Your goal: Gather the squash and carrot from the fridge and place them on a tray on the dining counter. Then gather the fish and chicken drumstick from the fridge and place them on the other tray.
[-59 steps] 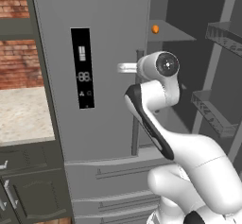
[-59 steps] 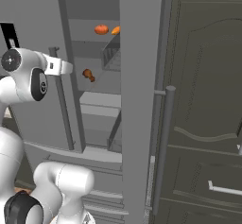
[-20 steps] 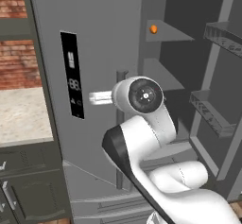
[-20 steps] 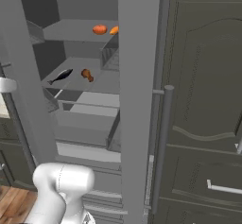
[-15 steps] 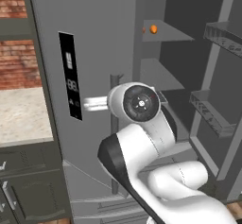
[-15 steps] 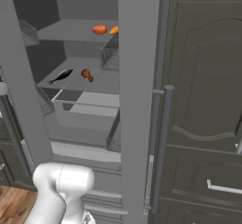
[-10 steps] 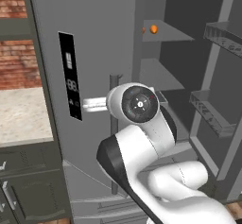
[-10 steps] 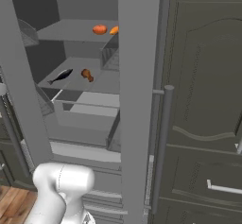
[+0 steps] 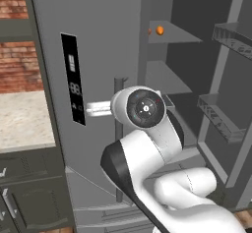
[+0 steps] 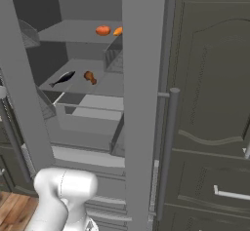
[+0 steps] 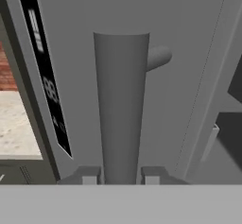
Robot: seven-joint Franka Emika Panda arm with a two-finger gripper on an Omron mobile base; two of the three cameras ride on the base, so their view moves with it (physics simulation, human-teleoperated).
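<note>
We're looking at a rendered kitchen, pretty clearly a home-style one. There's a big grey fridge (image 9: 106, 40) with a black display panel (image 9: 73, 79) on its door and a long vertical handle (image 11: 121, 109). Its open side shows shelves (image 10: 80, 31) with food on them. Dark panelled cabinets (image 10: 210, 108) stand just beside it, and we can see a brick wall (image 9: 17, 62) above a pale counter (image 9: 24, 121).

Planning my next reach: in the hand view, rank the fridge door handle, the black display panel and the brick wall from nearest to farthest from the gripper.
1. Door handle: between the fingertips of the gripper.
2. Display panel: on the door face, left of the handle.
3. Brick wall: beyond the door's left edge.
</note>
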